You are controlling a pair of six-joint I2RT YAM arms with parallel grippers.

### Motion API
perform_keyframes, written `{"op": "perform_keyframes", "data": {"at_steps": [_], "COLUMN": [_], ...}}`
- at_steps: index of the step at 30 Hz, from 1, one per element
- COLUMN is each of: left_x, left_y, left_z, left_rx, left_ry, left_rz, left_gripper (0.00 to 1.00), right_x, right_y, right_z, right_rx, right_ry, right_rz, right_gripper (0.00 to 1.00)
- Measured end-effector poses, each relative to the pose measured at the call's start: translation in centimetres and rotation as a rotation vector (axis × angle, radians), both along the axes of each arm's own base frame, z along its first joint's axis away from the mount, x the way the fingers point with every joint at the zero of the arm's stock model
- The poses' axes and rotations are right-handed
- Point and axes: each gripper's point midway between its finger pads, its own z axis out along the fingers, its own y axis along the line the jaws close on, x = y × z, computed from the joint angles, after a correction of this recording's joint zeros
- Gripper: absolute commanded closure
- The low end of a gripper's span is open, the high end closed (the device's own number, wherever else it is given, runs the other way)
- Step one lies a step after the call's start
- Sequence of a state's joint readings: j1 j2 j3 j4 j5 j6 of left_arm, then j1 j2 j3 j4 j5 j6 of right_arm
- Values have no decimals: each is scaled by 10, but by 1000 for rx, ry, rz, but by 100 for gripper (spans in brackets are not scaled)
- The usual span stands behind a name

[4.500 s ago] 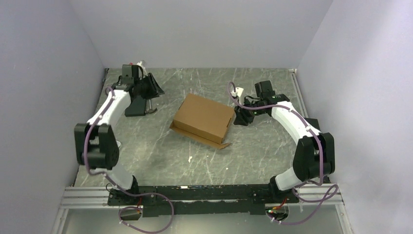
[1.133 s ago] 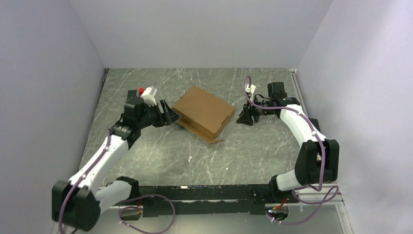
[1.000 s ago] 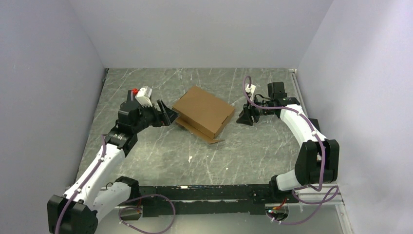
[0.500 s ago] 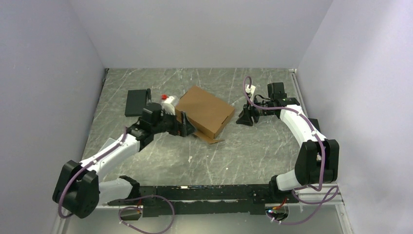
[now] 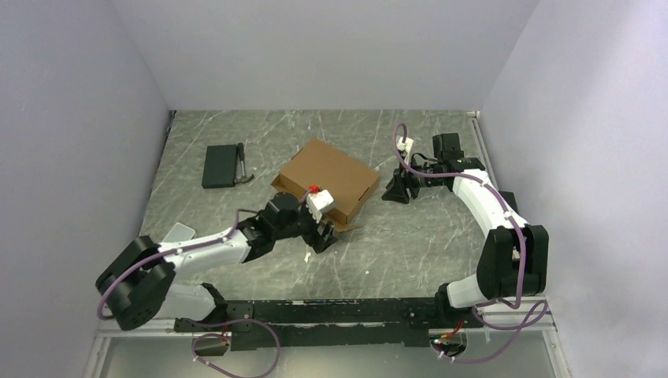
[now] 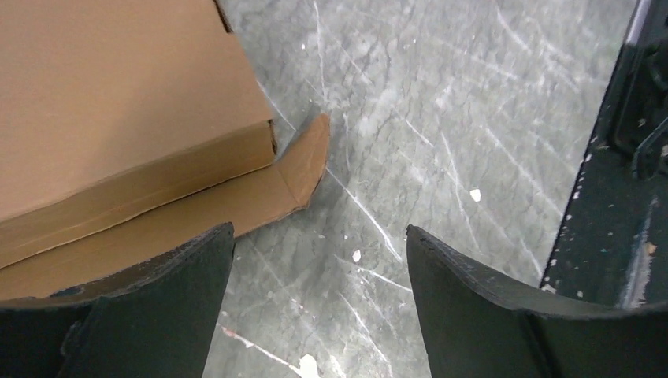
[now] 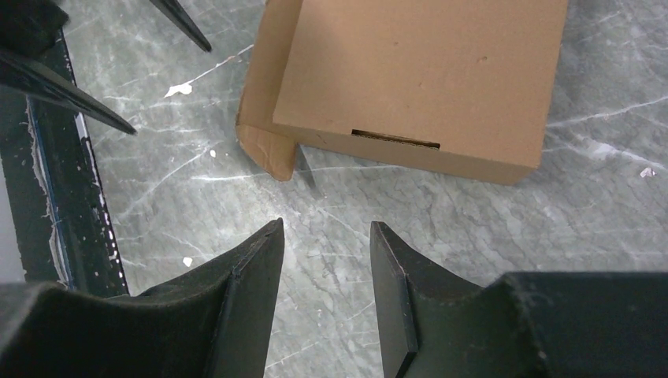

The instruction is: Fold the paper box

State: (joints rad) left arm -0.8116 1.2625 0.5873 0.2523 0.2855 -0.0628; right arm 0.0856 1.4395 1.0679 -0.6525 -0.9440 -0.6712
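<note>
Table: grey marbled tabletop under everything.
Box: plain brown corrugated cardboard box at mid-table, long axis running far-left to near-right, unfolded flap pointing toward the arms.
Left gripper: wide, empty, nearest, just beside the flap's end.
Right gripper: narrowly parted, empty, facing the box's right end.

left arm low, extended rightward | left claw wide apart, empty | right arm bent | right claw part-spread, empty
</note>
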Motion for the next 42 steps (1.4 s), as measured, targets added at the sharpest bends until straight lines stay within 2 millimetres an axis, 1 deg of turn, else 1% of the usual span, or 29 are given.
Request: {"op": "perform_keyframes", "data": {"at_steps": [5,8,12,16,23,25,27,32,35,39,41,42], "left_x": [-1,2,10,18,28,30,31,32,33,33,33,33], "left_y": [-16,-24,-36,-45,-48,-49,-49,-51,-54,-55,-55,-55], "left_z": [-27,-37,-46,-51,-57,-59,-60,-61,-62,-62,-61,-61], "left_rx": [62,82,103,116,145,152,155,156,155,151,151,151], "left_ry": [-57,-80,-99,-122,-139,-140,-140,-138,-135,-128,-126,-127], "left_rz": [-50,-61,-65,-56,-27,-19,-16,-14,-14,-10,-9,-7], "left_gripper": [21,24,30,36,47,48,49,56,66,89,97,100], "right_x": [0,0,0,0,0,0,0,0,0,0,0,0], "right_y": [0,0,0,0,0,0,0,0,0,0,0,0], "right_z": [0,0,0,0,0,0,0,0,0,0,0,0], "right_rx": [0,0,0,-1,0,0,-1,0,-1,-1,-1,0], "right_ry": [-1,-1,-2,-2,-2,-2,-2,-2,-2,-2,-1,-1], "right_rz": [1,1,1,1,2,1,1,1,1,1,1,1], "right_gripper": [52,52,52,52,52,52,52,52,52,52,52,52]}}
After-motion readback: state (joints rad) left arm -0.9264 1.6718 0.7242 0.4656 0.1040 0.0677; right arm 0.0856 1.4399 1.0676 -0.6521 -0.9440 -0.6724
